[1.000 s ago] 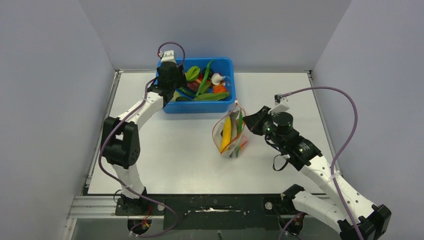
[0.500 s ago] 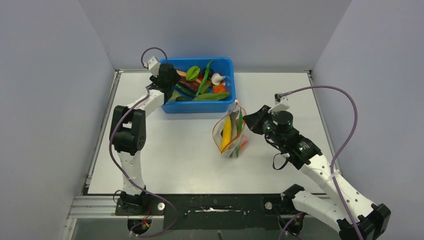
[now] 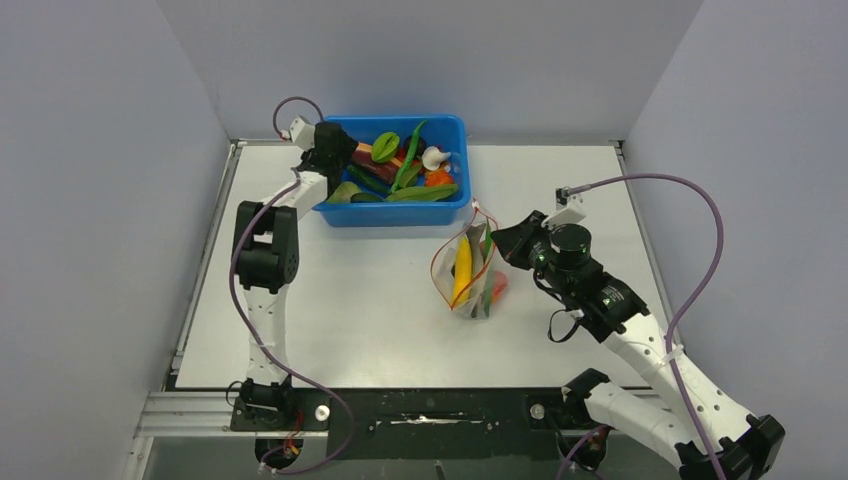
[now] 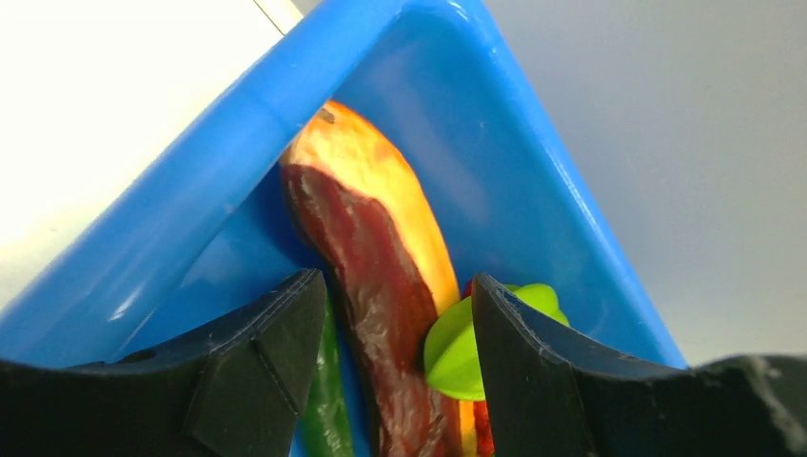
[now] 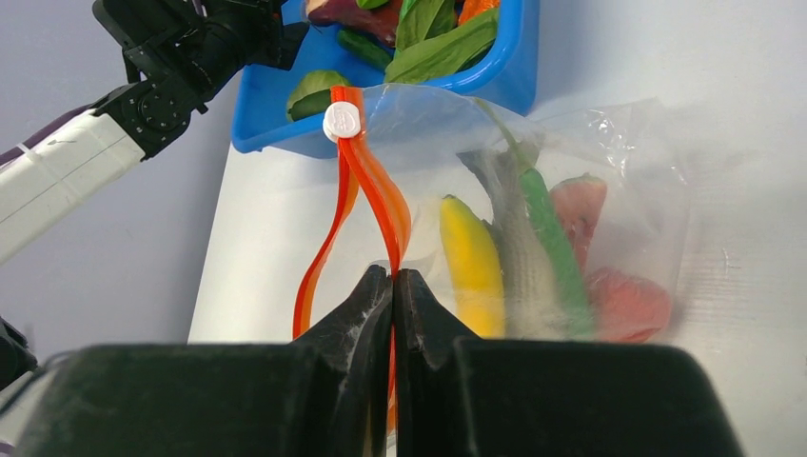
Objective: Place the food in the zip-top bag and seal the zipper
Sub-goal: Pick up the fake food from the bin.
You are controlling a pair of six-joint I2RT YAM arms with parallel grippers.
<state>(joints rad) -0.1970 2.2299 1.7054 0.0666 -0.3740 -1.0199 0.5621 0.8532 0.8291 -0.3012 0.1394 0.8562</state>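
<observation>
Blue tub (image 3: 400, 214) sits under the left gripper (image 4: 395, 367), fingers spread either side of a papaya slice (image 4: 366, 238). Clear bag (image 5: 628, 162) hangs just past the right gripper (image 5: 393, 286), whose fingers are pinched tight on its red zipper (image 5: 381, 200). There's a banana (image 5: 471, 267) inside, right of the fingertips.

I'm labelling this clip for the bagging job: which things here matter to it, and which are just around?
Job: zip-top bag; its zipper, pinched by the shut right gripper; banana and fish inside it; red-and-orange slice between the jaws of the open left gripper.
Just around: blue tub, purple cable, table.
</observation>
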